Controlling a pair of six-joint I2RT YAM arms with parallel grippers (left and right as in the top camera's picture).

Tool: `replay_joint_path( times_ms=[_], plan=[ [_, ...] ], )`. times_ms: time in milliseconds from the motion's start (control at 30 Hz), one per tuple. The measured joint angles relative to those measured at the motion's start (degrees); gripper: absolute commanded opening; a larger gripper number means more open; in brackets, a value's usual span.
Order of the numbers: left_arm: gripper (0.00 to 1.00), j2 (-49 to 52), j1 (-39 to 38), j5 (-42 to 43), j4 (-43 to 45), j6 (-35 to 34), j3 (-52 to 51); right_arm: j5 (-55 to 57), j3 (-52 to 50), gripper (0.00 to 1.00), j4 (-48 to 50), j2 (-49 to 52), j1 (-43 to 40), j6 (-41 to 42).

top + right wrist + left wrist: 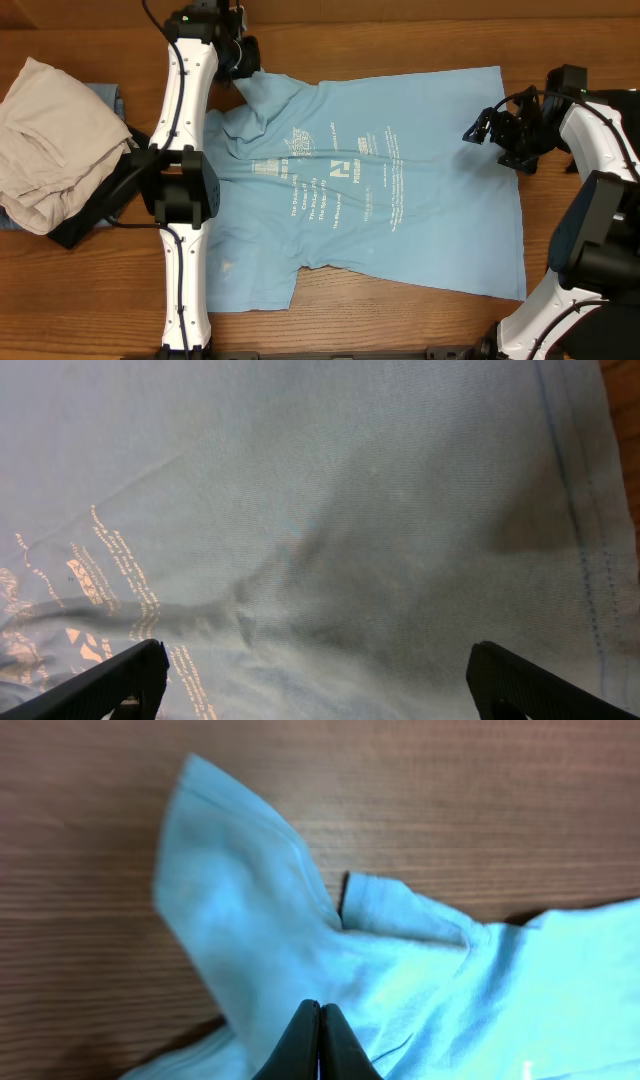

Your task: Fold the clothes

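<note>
A light sky-blue T-shirt (pixel 400 200) with white lettering lies mostly spread on the wooden table (pixel 400 320), its far left part bunched. One sleeve (pixel 262 92) points to the far left. My left gripper (pixel 240 68) hangs over that sleeve (pixel 240 910) with its jaws pressed together; in the left wrist view the left gripper (pixel 320 1008) sits just over the cloth, and no fabric shows between the tips. My right gripper (pixel 482 130) stands wide open over the shirt's right part near the hem. In the right wrist view the right gripper (pixel 315 665) has only shirt cloth (pixel 350 510) under it.
A pile of off-white clothes (pixel 55 140) sits at the table's left edge, with a blue garment (pixel 108 97) and a black one (pixel 75 228) under it. Both arm bases stand at the near edge.
</note>
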Motion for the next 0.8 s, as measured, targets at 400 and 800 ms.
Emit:
replay_joint_path(
  times_ms=[400,800],
  plan=[
    [0.04,8.46,-2.58,2.78,2.49,-2.75,0.55,0.00,0.00,1.00,0.02,0.00,-0.02,0.00],
    [0.44,13.57,-1.92,-4.59,29.83,0.98,1.77,0.00,0.00,1.00,0.02,0.00,0.00,0.00]
  ],
)
